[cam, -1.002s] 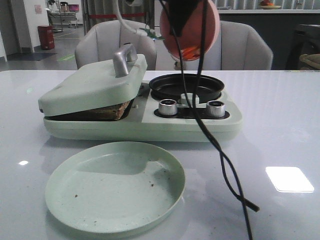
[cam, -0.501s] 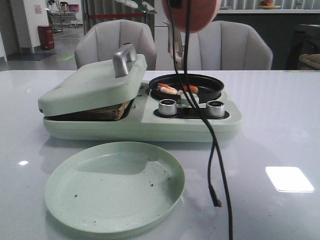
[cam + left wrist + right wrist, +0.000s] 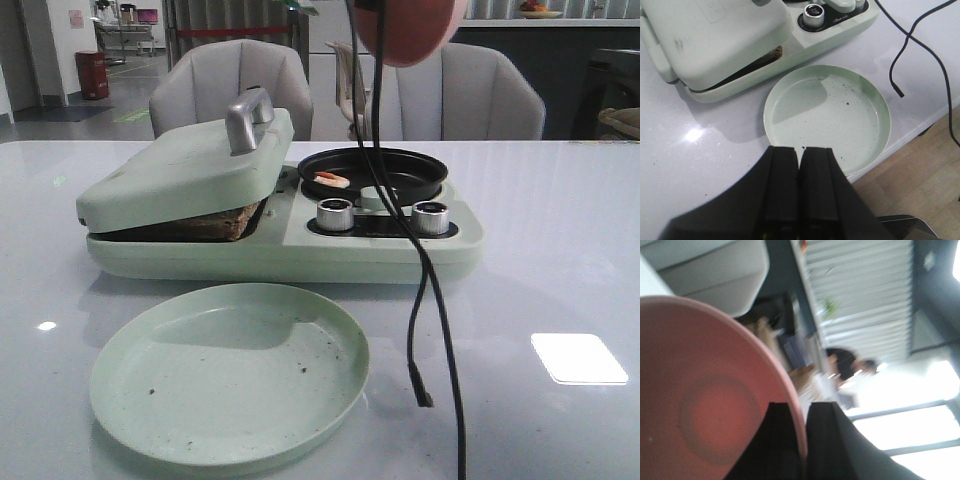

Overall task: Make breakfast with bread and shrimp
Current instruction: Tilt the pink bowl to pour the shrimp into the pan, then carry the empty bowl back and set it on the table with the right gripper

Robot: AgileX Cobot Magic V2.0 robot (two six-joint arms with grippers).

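A shrimp (image 3: 332,180) lies in the black round pan (image 3: 373,172) on the right half of the pale green breakfast maker (image 3: 280,250). High above the pan hangs a tilted pink plate (image 3: 410,30), and my right gripper (image 3: 802,407) is shut on the rim of this pink plate (image 3: 705,405). The bread shows only as a brown crust (image 3: 215,222) under the maker's nearly closed lid (image 3: 180,170); the same crust (image 3: 771,54) appears in the left wrist view. My left gripper (image 3: 800,149) is shut and empty, over the near rim of the green plate (image 3: 827,117).
The empty green plate (image 3: 230,370), speckled with crumbs, sits in front of the maker. A black cable (image 3: 430,300) dangles from the right arm past the two knobs (image 3: 336,214), its loose end near the table. Two chairs stand behind. The table edge (image 3: 920,125) is close to the plate.
The pink plate has risen and shifted right, mostly out of the top of the front view. The shrimp dropped from it into the black pan. The cable has swung left.
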